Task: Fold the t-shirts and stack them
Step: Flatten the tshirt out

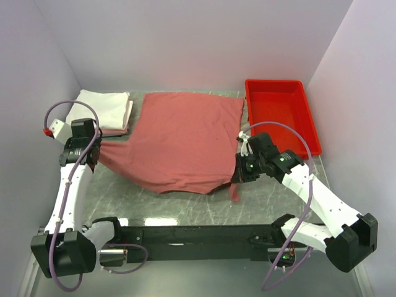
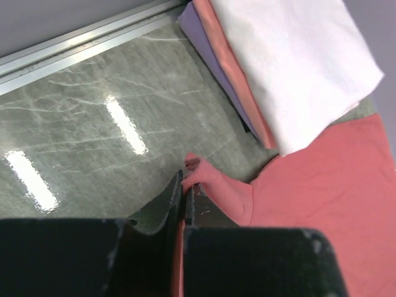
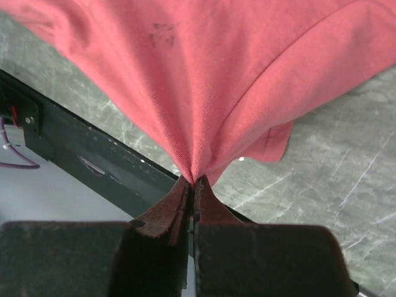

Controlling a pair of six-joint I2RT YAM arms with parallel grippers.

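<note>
Pale lilac walls (image 1: 185, 43) enclose a glossy grey-green marbled table (image 1: 185, 207) with bright light reflections.

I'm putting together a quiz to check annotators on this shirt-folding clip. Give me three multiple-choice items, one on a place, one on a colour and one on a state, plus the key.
1. Where does the red tray stand?
A) at the near edge, between the arm bases
B) at the far right of the table
C) at the far left

2. What colour is the top shirt of the folded stack?
A) white
B) black
C) green

3. How is the right gripper?
A) open above the table
B) shut on the tray's rim
C) shut on the salmon-red t-shirt

Key:
1. B, the top view shows it at the far right.
2. A, white cloth lies uppermost.
3. C, its closed fingers pinch a bunched fold of that shirt.
</note>
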